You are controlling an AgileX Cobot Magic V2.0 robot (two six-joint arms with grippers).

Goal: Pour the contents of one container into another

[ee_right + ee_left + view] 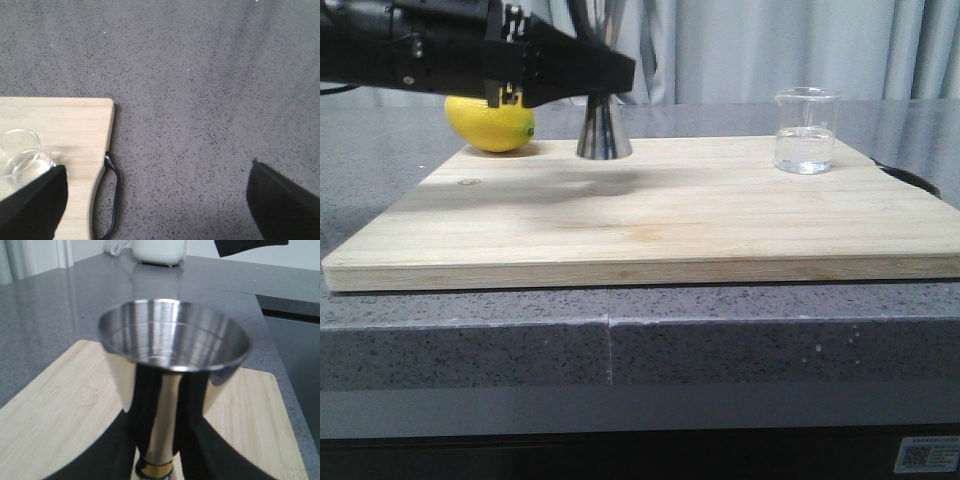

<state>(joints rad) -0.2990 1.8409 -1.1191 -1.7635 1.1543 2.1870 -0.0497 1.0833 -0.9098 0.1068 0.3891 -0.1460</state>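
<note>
At board's far edge: jigger point(604, 130), upper cone showing above left gripper point(582, 72), clamped at waist. Beaker point(805, 130) at far right corner; right gripper point(155, 200) spread wide.

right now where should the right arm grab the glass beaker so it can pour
Grip the beaker across its straight side wall, around mid-height, coming in level from the right edge of the cutting board. It stands upright holding clear liquid, so a side grip probably keeps the open rim and lip free for tipping.

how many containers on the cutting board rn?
2: the shiny steel hourglass jigger at the back, left of centre beside the lemon; the small clear glass beaker at the back right.
</note>
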